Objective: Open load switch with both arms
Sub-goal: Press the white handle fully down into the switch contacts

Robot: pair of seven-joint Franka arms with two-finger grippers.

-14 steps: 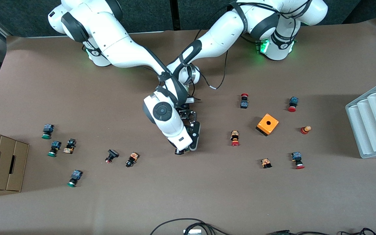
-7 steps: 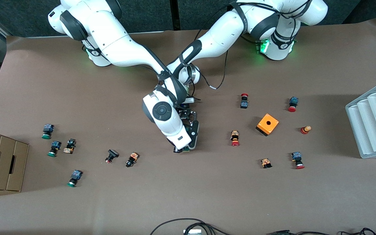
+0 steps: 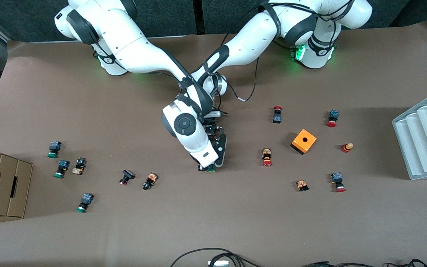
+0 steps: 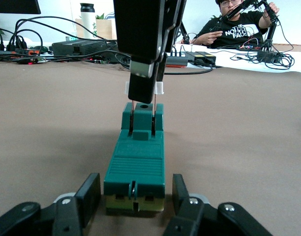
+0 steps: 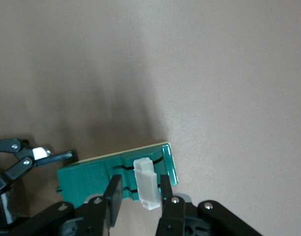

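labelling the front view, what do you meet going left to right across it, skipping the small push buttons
cardboard box → right gripper with jaws shut on the load switch → left gripper part open around the load switch's body → orange cube → white ridged tray

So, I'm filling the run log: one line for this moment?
load switch: on table | left end effector: part open around its body | right end effector: shut on white tab

Load switch (image 4: 135, 167): matt green plastic, ribbed top, white plastic tab (image 5: 146, 183). Tabletop (image 3: 213, 222): matt brown paper-like covering.
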